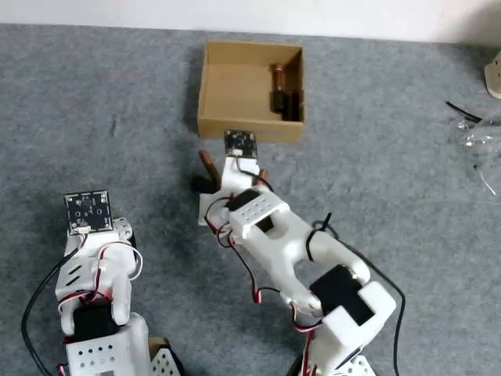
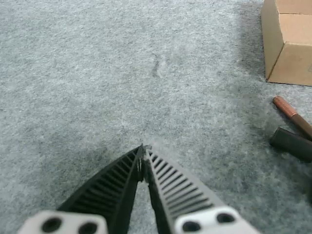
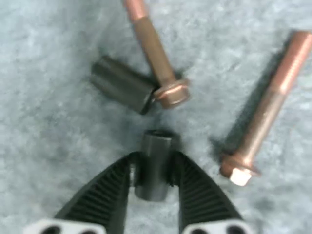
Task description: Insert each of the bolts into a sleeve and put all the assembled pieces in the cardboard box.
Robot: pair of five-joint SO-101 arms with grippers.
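The right gripper [image 3: 153, 165] is clamping a sleeve [image 3: 157, 146], the left gripper [image 2: 144, 157] is resting closed, empty; I'm worrying that the sleeve could be twisting loose on lifting, knocking the nearby bolt [image 3: 155, 53]

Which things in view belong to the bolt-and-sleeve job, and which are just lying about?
Job: cardboard box, bolt-and-sleeve hardware inside it, lying sleeve, bolt beside it, second bolt, held sleeve in right gripper.
Lying about: clear plastic clutter, white object.

Each bolt [image 3: 265, 117]: copper-brown. Each sleeve [image 3: 156, 168]: dark grey, near black. Cardboard box [image 1: 250, 127]: plain tan. Bench [image 1: 391, 117]: mottled grey. Left claw [image 2: 143, 151], right claw [image 3: 155, 162]: black, ribbed. Arms [image 1: 290, 243]: white.
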